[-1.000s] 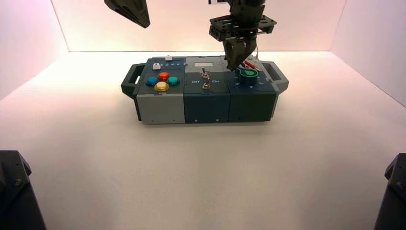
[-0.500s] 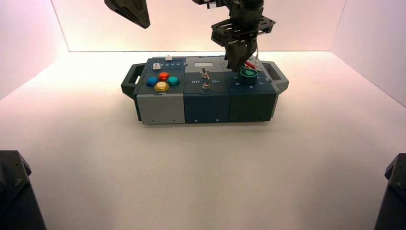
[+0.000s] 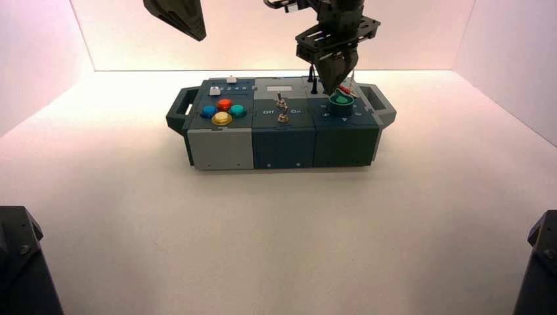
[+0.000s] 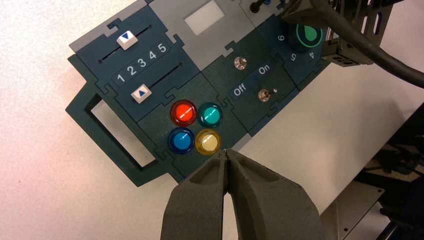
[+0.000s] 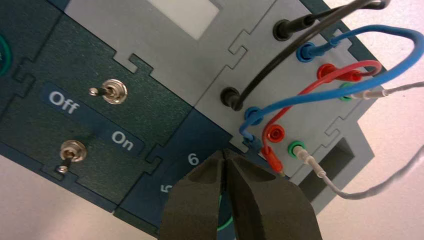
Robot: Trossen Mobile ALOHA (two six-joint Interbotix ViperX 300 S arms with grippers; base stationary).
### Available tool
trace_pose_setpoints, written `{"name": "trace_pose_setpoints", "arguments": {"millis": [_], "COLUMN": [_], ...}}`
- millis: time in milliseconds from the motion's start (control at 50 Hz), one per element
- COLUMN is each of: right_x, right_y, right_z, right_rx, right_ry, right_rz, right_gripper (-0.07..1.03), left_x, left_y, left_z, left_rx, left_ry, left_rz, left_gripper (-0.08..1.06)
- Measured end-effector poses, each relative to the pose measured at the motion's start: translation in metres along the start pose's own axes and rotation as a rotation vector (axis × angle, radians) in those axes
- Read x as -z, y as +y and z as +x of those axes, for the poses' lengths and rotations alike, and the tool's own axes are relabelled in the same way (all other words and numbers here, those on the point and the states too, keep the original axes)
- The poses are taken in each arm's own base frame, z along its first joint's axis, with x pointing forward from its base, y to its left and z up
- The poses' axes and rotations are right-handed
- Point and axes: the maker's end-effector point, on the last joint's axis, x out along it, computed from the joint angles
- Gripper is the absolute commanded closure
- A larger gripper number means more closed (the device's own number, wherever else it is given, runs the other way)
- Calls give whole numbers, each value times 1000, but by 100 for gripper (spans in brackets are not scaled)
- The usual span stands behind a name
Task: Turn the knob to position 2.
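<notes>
While the right tool [image 3: 337, 84], tips pressed together, hangs over the knob [image 3: 341, 101], its pointer stays hidden.

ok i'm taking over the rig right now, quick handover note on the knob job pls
Right gripper: fingers shut, tips just above the green knob at the box's right end, not gripping it.
Left gripper: shut, parked high over the button end, idle.
Done: approach to the knob only.
Left: engage the knob and turn it to 2. Its present setting cannot be read; only 4, 5 and 6 show on the dial.
</notes>
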Motion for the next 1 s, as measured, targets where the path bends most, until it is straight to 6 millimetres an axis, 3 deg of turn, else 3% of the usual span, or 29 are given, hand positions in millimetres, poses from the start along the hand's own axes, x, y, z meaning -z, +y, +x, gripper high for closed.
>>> {"name": "trace_pose_setpoints", "arguments": {"millis": [1000], "right_x": [8], "right_y": [-11], "right_z": [0], "right_rx": [53], "right_ry": [46], "right_rz": [-48], "right_gripper": [98], "left_x": [0], "left_y": [0], "left_z": [0], "left_rx": [2], "left_ry": [1], "left_rz": [1], "left_gripper": [101]}}
